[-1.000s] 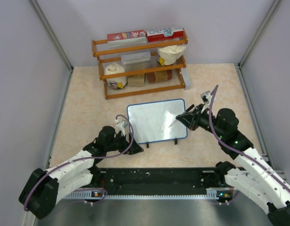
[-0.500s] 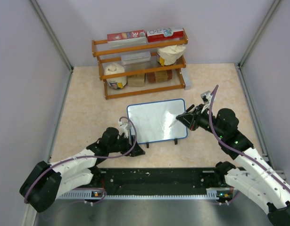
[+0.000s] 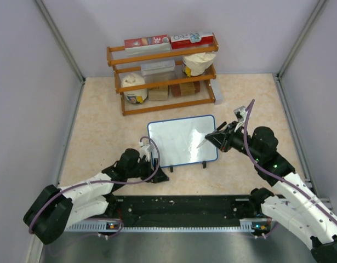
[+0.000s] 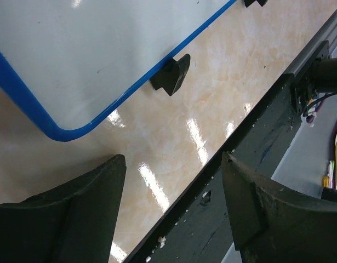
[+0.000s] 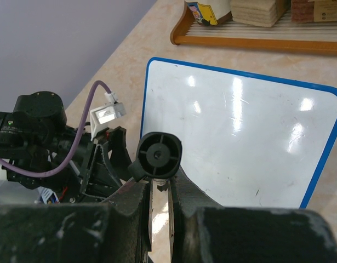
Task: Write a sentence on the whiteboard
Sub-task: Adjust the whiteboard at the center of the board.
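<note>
Whiteboard (image 3: pixel 182 141) stands mid-table before rack (image 3: pixel 163 74), propped on feet (image 4: pixel 171 74). My right gripper (image 3: pixel 218 137) pinches marker (image 5: pixel 159 154), tip near board's right side. Left gripper (image 4: pixel 173 159) spread wide, just off lower-left corner, touching nothing. Board looks light, glossy, likely to slide; I'd brace frame (image 4: pixel 26 118), not face.

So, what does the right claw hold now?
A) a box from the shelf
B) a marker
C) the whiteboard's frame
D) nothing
B: the right claw is shut on a marker, whose tip points at the whiteboard.
</note>
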